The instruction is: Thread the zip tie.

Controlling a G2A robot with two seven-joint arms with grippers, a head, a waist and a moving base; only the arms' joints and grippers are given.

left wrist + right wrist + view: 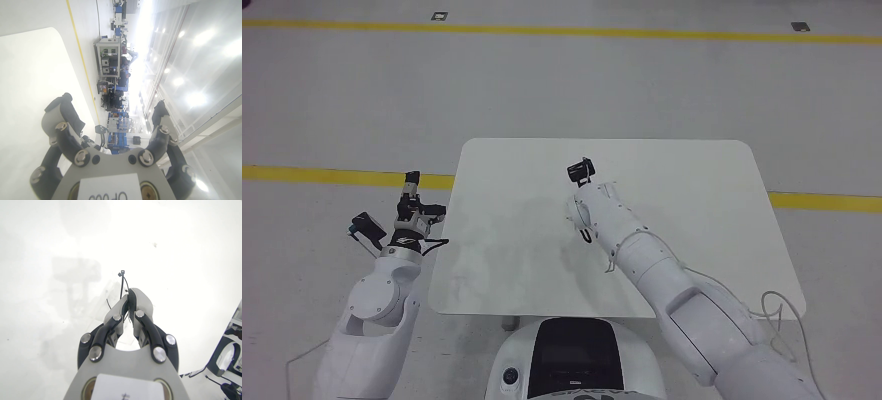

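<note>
The right gripper (pixel 129 294) is clamped on the zip tie (pixel 122 272), whose head pokes just past its tips. The left gripper (pixel 112 100) hangs wide open, well apart. I'd bring it in to pinch the loose tail and feed it squarely into the head.

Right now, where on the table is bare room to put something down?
Bare table lies on both sides of the right arm, up to the left and right edges. The middle is crowded: the right gripper pinches the zip tie there. The left gripper hangs open off the left edge.
</note>
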